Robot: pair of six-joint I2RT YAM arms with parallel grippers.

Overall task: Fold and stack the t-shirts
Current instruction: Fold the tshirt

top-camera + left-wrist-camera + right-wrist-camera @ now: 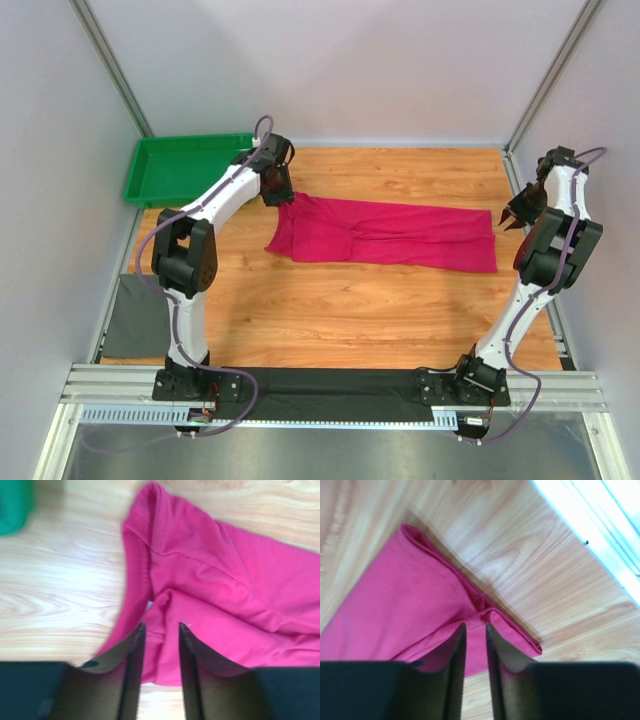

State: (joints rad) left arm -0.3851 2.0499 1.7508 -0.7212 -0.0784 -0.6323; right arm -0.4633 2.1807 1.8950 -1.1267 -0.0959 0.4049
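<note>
Nothing legible here.
I can read no text, label or number on the t-shirt (385, 232), green tray (180, 165) or table (330, 310).

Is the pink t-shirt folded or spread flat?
Partly folded: the t-shirt lies as a long narrow band with layered edges.

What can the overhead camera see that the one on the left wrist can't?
Only overhead: both arms, the left gripper at one end of the whole t-shirt and the right gripper at the other. Only the left wrist: its fingers close up, near together, a ridge of pink fabric between them. Both: the t-shirt, the wooden table and the green tray, only a blurred corner at the wrist.
</note>
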